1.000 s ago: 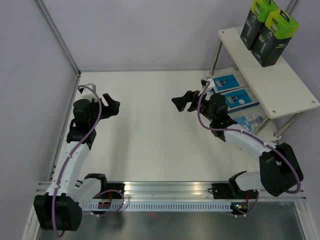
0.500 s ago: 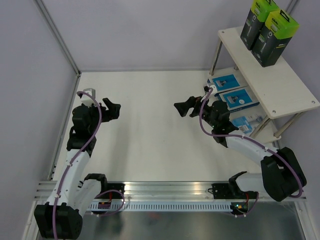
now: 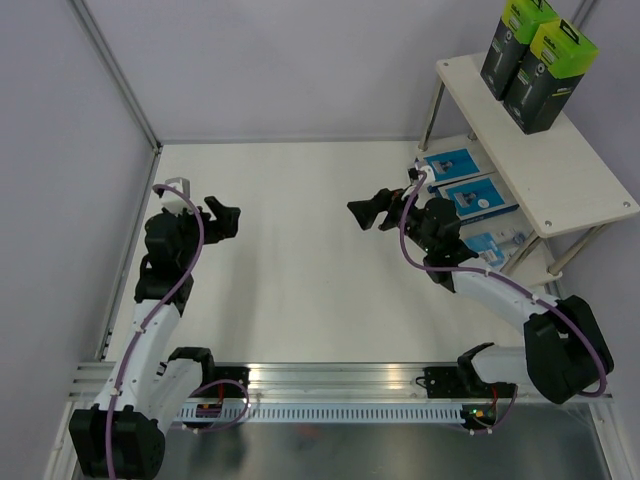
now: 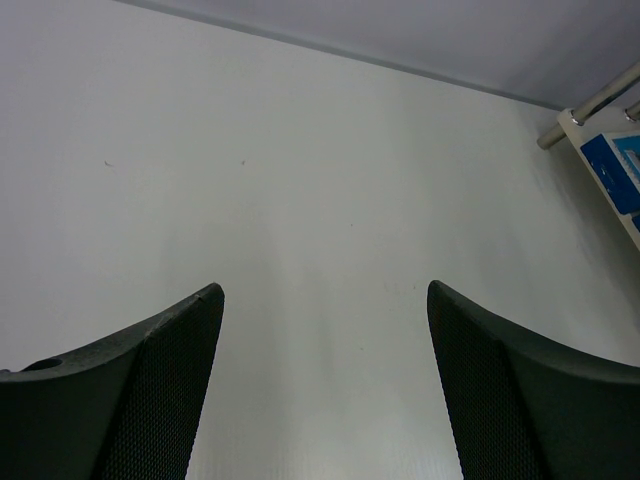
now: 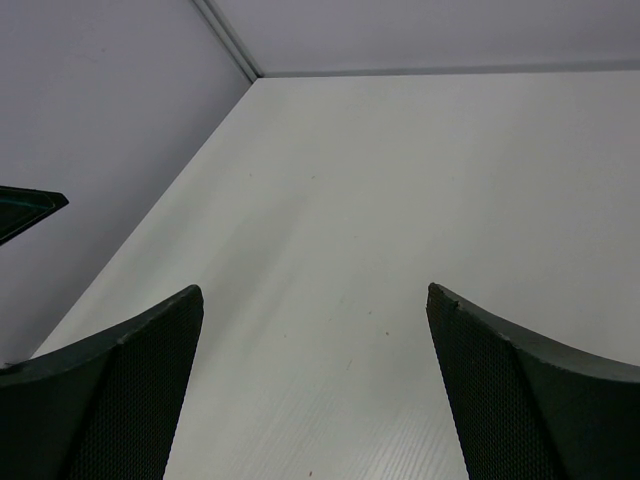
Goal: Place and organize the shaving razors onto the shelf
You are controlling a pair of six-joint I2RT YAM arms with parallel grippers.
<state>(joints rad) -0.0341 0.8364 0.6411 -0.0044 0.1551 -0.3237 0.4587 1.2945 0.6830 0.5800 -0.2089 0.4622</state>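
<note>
Two tall black boxes with lime-green tops [image 3: 535,60] stand on the top board of the beige shelf [image 3: 560,170] at the far right. Two flat blue-and-white boxes [image 3: 465,180] and the small clear blister pack [image 3: 495,243] lie on its lower board. My left gripper [image 3: 224,219] is open and empty over the table at the left. My right gripper [image 3: 366,213] is open and empty, left of the shelf and pointing away from it. A corner of one blue box [image 4: 618,172] shows in the left wrist view.
A metal frame post [image 3: 115,75] and the grey wall run along the left. The shelf's silver legs [image 3: 433,108] stand at the back right, one also in the left wrist view [image 4: 598,103]. A metal rail [image 3: 340,378] crosses the near edge.
My right gripper moved a little toward the shelf and the near edge. My left arm shifted slightly. Both have barely moved in the last half second.
</note>
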